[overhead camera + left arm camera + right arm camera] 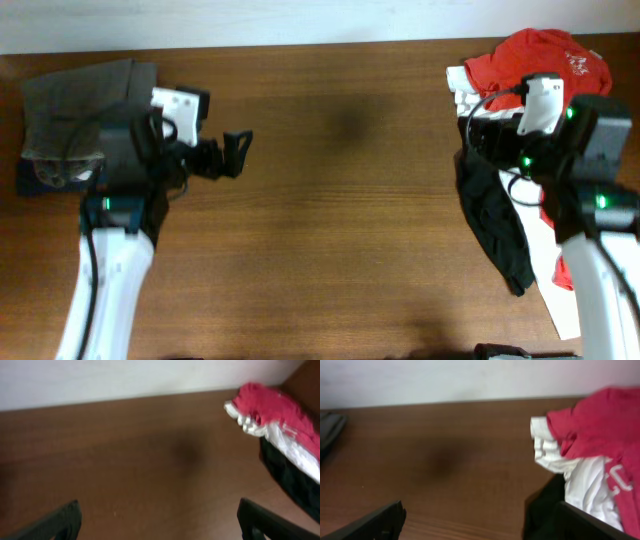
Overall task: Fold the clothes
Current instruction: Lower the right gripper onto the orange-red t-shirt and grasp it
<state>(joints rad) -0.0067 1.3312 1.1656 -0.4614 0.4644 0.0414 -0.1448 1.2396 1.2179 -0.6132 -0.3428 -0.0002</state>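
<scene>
Clothes (pixel 505 245) lie in a loose heap at the right end of the bench (pixel 350 220), and as far as can be judged none of this heap has been folded. A red shirt (pixel 535 55) is bunched on top at the back, a white shirt (pixel 582 482) is crumpled under it and spills toward the front, and a black garment (pixel 485 195) trails along the heap's inner edge. Over at the left back corner a grey garment (pixel 85 95) lies flat and fairly square, partly under the left arm; it may be a piece already folded and set aside, though that cannot be confirmed. The middle of the bench is bare wood. The left end effector (pixel 238 153) hangs over that bare stretch with its jaws spread wide and nothing between them. The right end effector (pixel 480 510) sits at the heap's edge, jaws likewise apart and empty, one finger over the black cloth. Judged so, the right-hand heap has yet to be pulled out, spread and folded.
</scene>
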